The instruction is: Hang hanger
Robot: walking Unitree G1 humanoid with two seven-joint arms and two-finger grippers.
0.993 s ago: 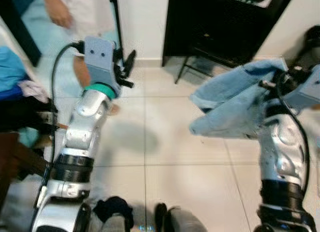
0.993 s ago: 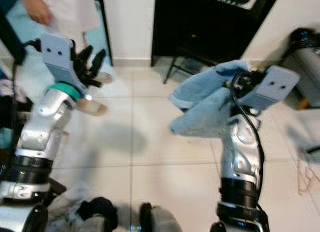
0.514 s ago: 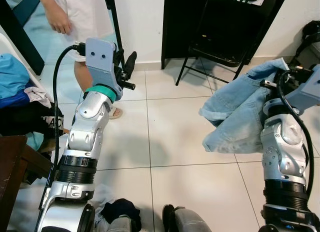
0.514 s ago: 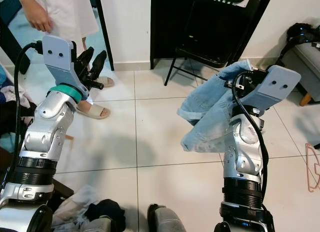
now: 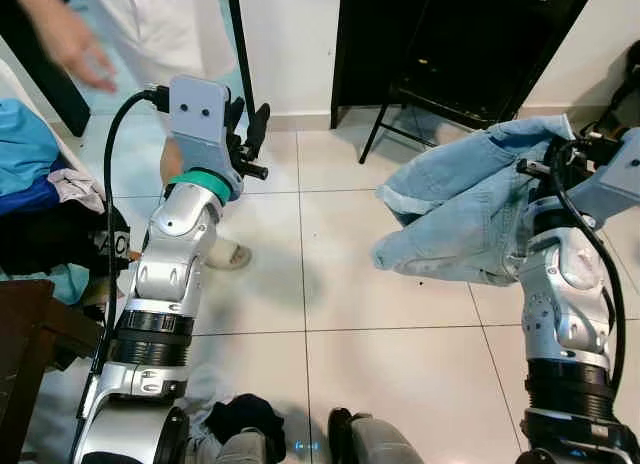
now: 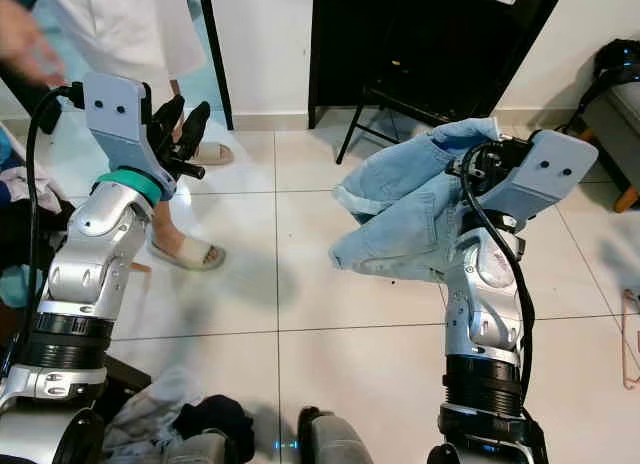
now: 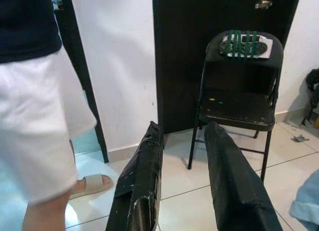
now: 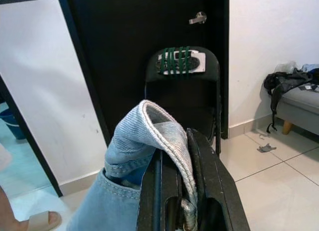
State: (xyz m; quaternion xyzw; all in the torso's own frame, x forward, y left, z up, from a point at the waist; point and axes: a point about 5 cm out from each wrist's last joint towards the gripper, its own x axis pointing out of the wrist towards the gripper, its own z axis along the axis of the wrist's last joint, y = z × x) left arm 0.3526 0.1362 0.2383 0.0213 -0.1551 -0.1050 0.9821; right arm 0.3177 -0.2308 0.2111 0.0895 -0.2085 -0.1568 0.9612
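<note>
Jeans (image 6: 400, 219): light blue denim cloth, matt, woven texture. Floor (image 5: 330, 284): pale glazed tiles, smooth, slightly glossy. Folding chair (image 7: 239, 96): black painted metal, scuffed seat. Arms (image 5: 175, 244): silver, glossy metal finish. Pincer fingers (image 7: 229, 191): matt black covering.

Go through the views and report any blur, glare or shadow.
Left eye view: the person's hand is motion-blurred, while the left gripper and denim garment are sharp, with soft shadows on the tiled floor. Left wrist view: the folding chair is crisp, the near fingers softer. Right wrist view: the right gripper, shut on denim, is evenly lit without glare.
</note>
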